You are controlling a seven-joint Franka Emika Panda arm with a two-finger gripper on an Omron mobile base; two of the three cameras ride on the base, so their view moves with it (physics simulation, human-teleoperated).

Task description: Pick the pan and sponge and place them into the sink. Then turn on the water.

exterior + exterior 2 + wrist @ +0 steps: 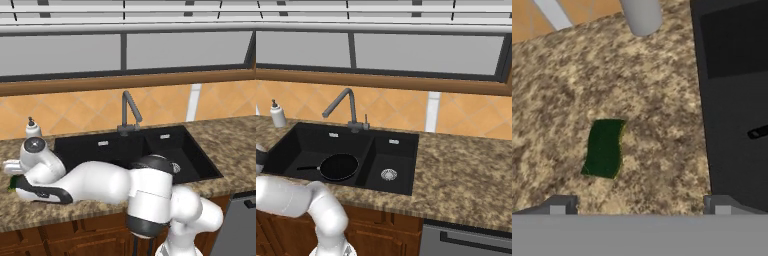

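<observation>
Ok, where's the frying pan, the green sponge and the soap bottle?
pan [339, 166]: right base view, middle of its round black bottom, in the sink's larger basin.
sponge [604, 148]: hand view, middle of its green top.
soap bottle [277, 117]: right base view, its white body.

On my speckled stone table [466, 170] a white soap bottle [277, 115] stands against the tiled backsplash [396, 107], below the window [421, 50].
</observation>
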